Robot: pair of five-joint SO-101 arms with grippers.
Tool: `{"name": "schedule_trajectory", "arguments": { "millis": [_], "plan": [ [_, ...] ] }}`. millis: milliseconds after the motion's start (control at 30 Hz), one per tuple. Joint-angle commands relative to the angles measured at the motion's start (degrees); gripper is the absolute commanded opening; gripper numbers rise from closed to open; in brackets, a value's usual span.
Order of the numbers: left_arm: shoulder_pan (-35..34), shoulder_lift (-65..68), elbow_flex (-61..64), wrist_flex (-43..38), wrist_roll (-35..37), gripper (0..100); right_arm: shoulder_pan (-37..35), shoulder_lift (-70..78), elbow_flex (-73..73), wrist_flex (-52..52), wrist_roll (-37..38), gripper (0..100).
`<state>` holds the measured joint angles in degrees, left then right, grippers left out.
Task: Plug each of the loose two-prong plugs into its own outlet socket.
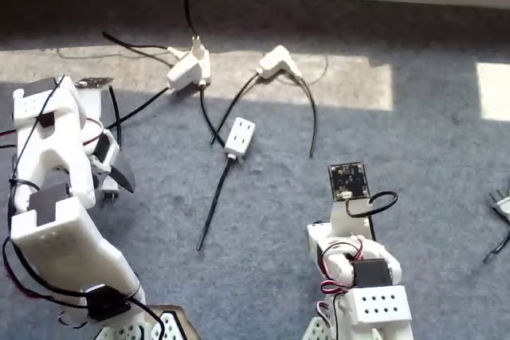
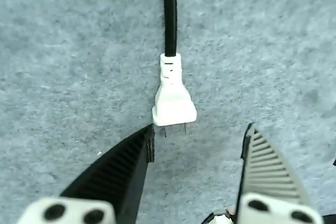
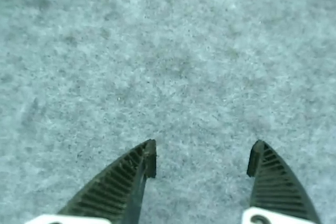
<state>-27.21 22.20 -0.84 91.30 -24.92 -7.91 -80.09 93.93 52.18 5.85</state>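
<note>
Nearest, the right gripper (image 3: 202,153) hung low over the bare grey desk (image 3: 173,66), its fingers (image 3: 121,182) spread wide and holding nothing. The left gripper (image 2: 199,135) was likewise wide open and empty. The plug (image 2: 174,100) lay flat on the desk just ahead of it, prongs pointing back at the gripper, and one fingertip sat just beside the plug's prong-end corner. The black cord (image 2: 169,9) ran straight away from the plug. Well apart, near the middle of the desk, lay a loose white socket (image 1: 240,136) on its own lead. Farther off were a white block (image 1: 190,69) and a second block (image 1: 276,61); I could not tell whether these were sockets or plugs. The plug sat off-centre between the fingers, so closing from there would likely shove it sideways or pinch the prongs rather than the body. The stiff cord could twist the plug in a shallow grip. The unanchored socket might skid away under a push unless the right gripper braced it.
</note>
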Motion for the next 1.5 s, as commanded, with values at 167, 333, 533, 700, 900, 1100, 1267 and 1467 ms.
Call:
{"name": "schedule_trajectory", "arguments": {
  "millis": [167,333,533,700,900,1100,1267,1467],
  "plan": [
    [2.33,-0.48,3.74,-7.56,3.87,27,-0.40,-0.22,0.22,-1.98,1.05,27.8],
    [3.03,-0.57,10.59,-13.27,3.78,27,-0.40,-0.22,0.22,-1.98,1.05,27.8],
    [2.77,-1.10,6.99,-12.84,4.13,27,-0.40,-0.22,0.22,-1.98,1.05,27.8],
    [2.24,-1.10,-4.44,1.14,4.04,27,-0.40,-0.22,0.22,-1.98,1.05,27.8],
    [2.33,-1.10,-6.20,5.10,4.13,27,-0.40,-0.22,0.22,-1.98,1.05,27.8],
    [2.33,-13.14,3.12,5.45,4.13,27,-0.40,-0.22,0.22,-2.07,1.05,27.8],
    [2.86,-32.92,17.89,-1.32,4.31,27,-0.40,-0.22,0.22,-2.07,1.05,27.8],
    [5.93,-27.12,21.93,-15.74,7.03,28,-0.40,-0.22,0.22,-2.07,1.05,27.8]
  ]
}}
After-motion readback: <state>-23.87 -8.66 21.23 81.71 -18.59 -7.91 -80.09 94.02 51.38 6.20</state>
